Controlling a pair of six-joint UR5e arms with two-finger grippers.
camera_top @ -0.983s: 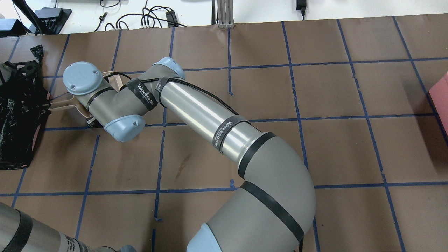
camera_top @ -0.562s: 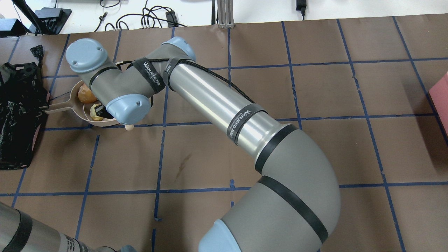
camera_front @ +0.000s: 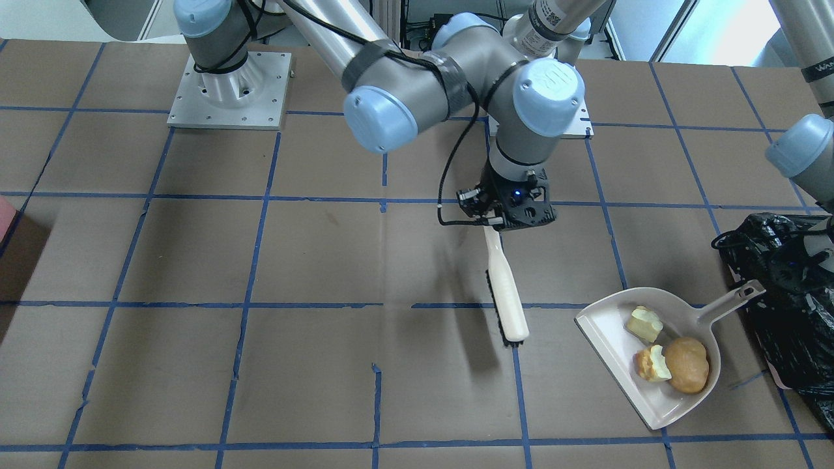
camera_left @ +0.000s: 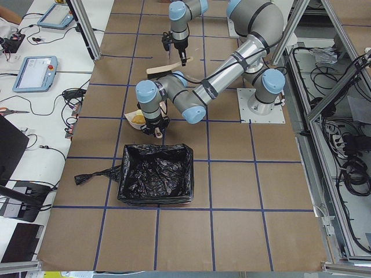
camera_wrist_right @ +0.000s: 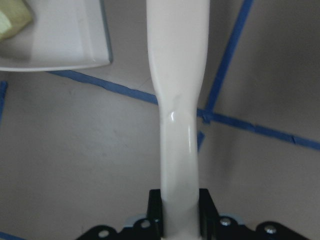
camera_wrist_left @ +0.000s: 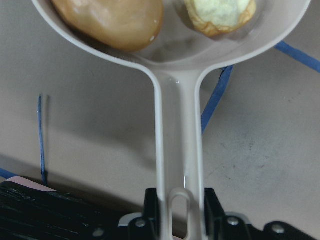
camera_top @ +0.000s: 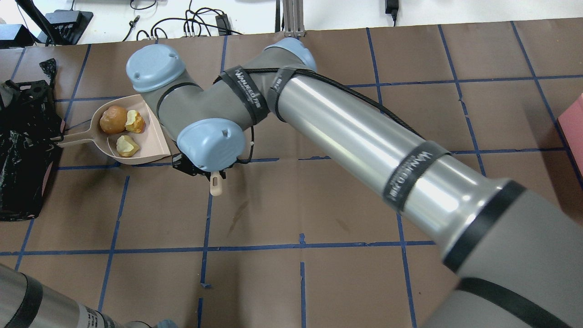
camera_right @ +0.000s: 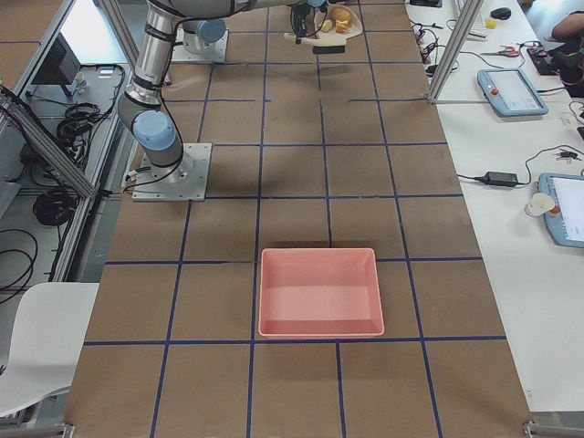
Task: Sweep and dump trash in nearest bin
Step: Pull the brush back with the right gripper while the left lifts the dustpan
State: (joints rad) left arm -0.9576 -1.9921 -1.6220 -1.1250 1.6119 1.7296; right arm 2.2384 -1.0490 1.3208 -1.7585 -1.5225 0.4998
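Pulled back since a second ago, the right gripper (camera_front: 493, 225), clamped on one brush (camera_front: 506, 299), no longer covers the pan. One bin (camera_front: 785, 306) sits at 3 o'clock of one dustpan (camera_front: 606, 365), whose handle is pinched by the left gripper (camera_wrist_left: 180, 206). Three trash lumps (camera_front: 684, 363) lie in the pan. Sweeping looks done; dumping remains.

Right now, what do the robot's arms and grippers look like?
Both arms are alike: the right arm and the left arm have silver tubes, grey joints and pale blue round caps. Black straps with white lettering hold a black cable along the right arm. The right gripper and left gripper are black; the right one shows a small blue light.
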